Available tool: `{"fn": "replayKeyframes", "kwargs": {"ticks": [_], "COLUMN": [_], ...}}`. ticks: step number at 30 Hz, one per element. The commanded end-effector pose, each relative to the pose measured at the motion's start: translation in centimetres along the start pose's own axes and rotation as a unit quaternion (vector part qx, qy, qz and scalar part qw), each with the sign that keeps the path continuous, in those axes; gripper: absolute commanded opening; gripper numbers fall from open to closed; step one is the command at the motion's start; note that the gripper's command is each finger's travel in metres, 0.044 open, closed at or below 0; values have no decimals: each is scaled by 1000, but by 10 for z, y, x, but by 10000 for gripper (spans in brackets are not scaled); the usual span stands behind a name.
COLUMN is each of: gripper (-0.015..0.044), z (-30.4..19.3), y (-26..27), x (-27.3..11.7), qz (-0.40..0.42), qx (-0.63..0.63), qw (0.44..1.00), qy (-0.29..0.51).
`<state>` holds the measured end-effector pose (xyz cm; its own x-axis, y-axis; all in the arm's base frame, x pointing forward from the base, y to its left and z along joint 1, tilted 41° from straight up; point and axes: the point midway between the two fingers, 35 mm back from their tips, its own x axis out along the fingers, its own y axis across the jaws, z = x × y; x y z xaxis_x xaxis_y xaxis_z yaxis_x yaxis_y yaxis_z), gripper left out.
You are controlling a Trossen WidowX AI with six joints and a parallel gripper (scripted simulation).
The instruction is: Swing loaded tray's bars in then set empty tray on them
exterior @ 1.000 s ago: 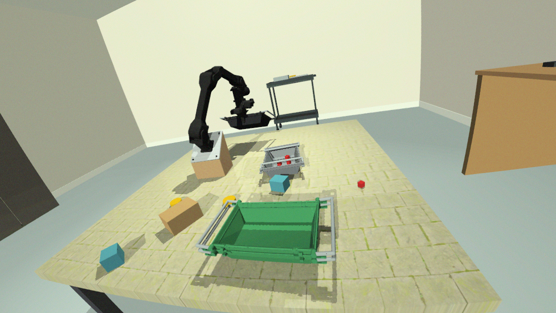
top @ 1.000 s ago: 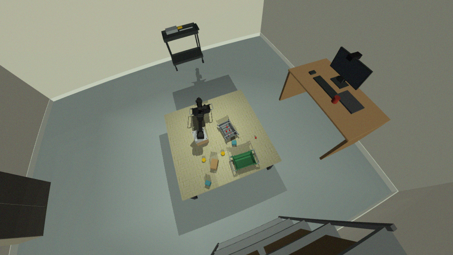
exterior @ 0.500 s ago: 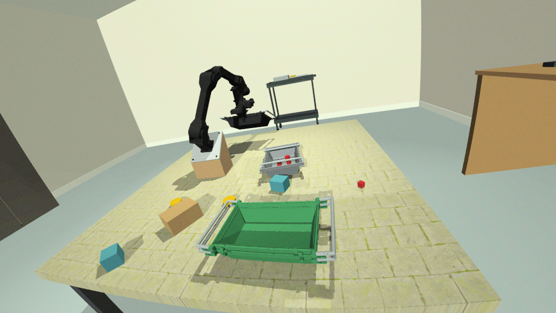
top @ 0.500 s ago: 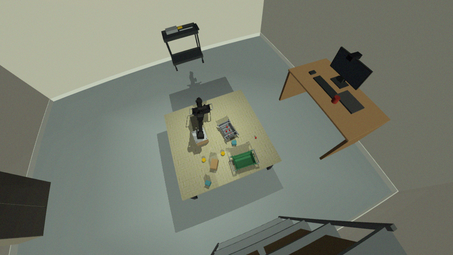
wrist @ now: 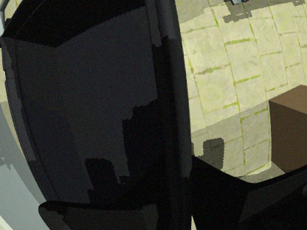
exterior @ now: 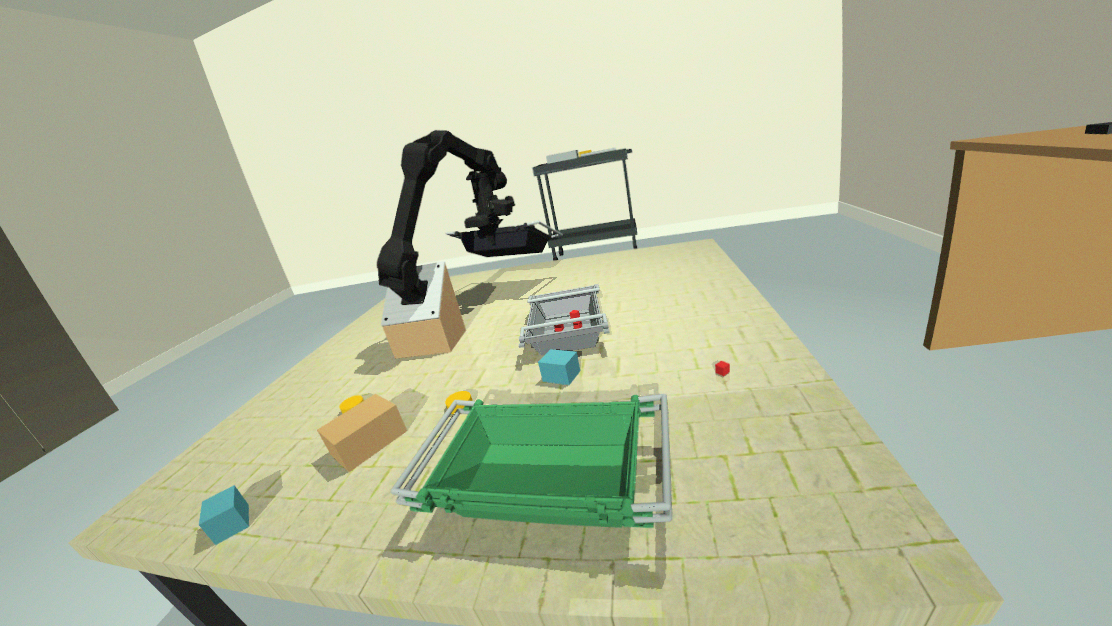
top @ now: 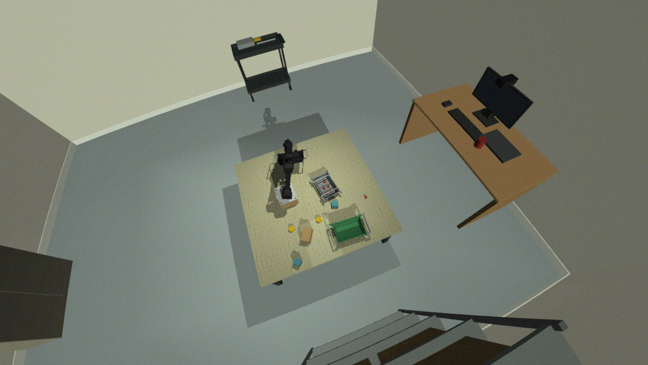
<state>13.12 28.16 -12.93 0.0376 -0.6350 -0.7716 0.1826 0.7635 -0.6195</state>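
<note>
The loaded grey tray stands on the table with several red blocks inside. Its far bar and near bar lie across its top, near the two ends. The empty black tray hangs in the air beyond the robot's base, roughly level, with its own bars out at its ends. My gripper is shut on its long side wall. The held tray is behind and left of the loaded tray, well above the table. The fingertips are partly hidden by darkness.
A green tray with bars out stands at the near side. A teal block sits just in front of the loaded tray. A red cube, an orange block, yellow discs and another teal block lie around.
</note>
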Motion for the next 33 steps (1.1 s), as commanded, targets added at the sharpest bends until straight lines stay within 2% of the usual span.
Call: {"fn": "replayKeyframes", "kwargs": {"ticks": [1, 33], "gripper": [0, 0], "z": [19, 153], "y": [-4, -92], "x": [-17, -29], "qz": [23, 38], "qx": [34, 292], "qw": [999, 956], "qy": [-2, 4]}}
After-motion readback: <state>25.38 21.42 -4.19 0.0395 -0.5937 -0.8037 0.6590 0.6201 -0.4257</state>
